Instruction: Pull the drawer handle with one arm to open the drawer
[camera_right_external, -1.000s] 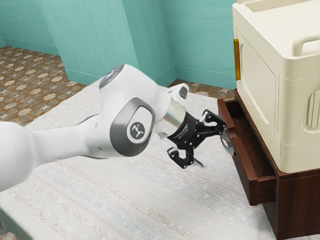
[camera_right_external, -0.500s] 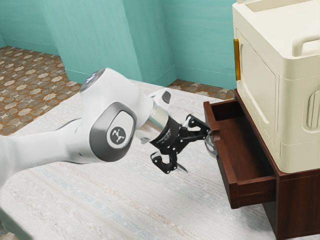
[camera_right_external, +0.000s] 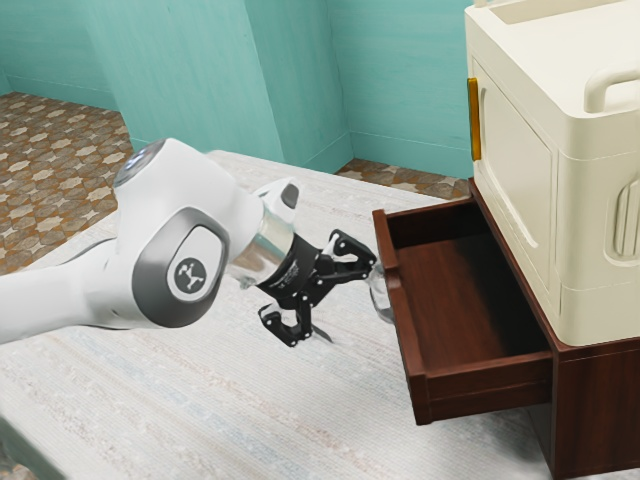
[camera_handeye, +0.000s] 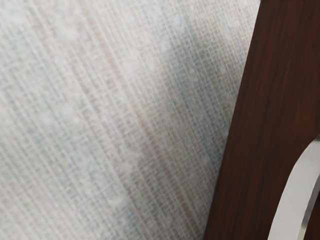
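Drawer (camera_right_external: 485, 381), dark red-brown wood, right of centre in the exterior view: open, standing well out from its cabinet (camera_right_external: 603, 415) at lower right, the interior exposed from above. Handle (camera_right_external: 381, 298), a curved silvery bar on the outer face of the drawer front, near the centre of the frame. Claw (camera_right_external: 346, 300), black, just left of the drawer front: its two fingers are spread wide apart, the upper one reaching the handle, the lower one well clear of it and over the pale worktop (camera_right_external: 250, 420). Arm (camera_right_external: 150, 255), white with grey joint covers, entering from the left edge. Cream box (camera_right_external: 610, 190), upper right, resting on the cabinet; a yellow strip (camera_right_external: 474, 119) runs upright along its edge. Teal wall (camera_right_external: 400, 80) and patterned floor (camera_right_external: 55, 165) behind. In the wrist view, the handle (camera_handeye: 295, 200) curves beside the dark drawer front, with the worktop's woven surface beyond.
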